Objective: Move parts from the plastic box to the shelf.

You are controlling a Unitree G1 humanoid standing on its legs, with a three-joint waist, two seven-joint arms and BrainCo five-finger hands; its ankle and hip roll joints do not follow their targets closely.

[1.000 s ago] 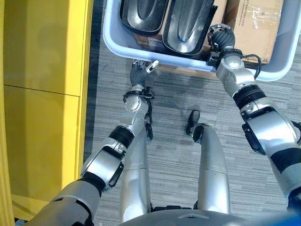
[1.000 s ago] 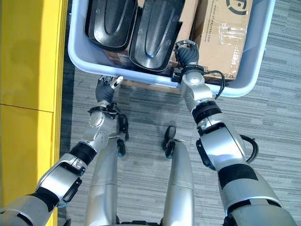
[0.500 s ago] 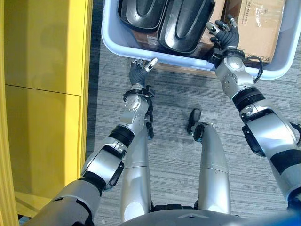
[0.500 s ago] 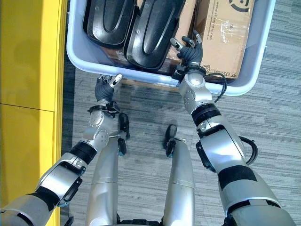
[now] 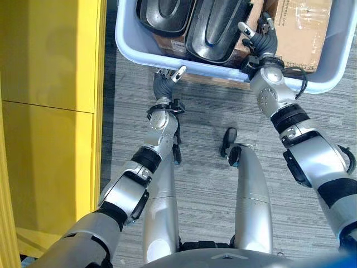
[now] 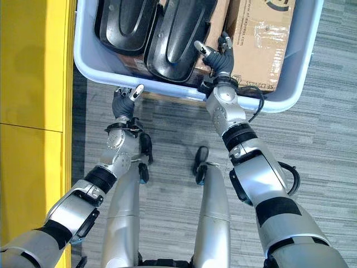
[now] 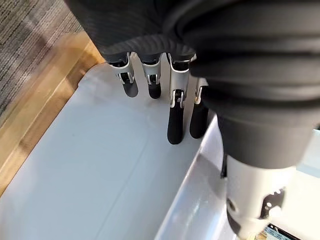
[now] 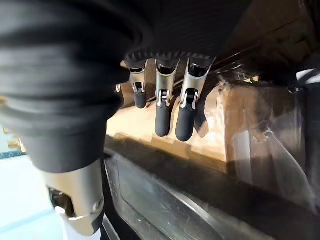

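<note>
At the frame's top, our right robot hand, fingers spread and empty, reaches beside the black parts in the plastic box. Our left robot hand, fingers straight, presses the box's outer wall; pushing harder could shift it, spoiling the grasp.

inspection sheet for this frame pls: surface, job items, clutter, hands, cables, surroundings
Surface: grey striped carpet floor.
Job's things: plastic box on the floor ahead, holding two black moulded parts side by side over cardboard.
Clutter: cardboard carton in the box, on the robot's right.
Hands: left hand open, fingers against the box's outer wall under the rim; right hand open inside the box, between the right black part and the carton, holding nothing.
Cables: black loops at the right arm's wrist and elbow.
Surroundings: yellow panel along the robot's left.
</note>
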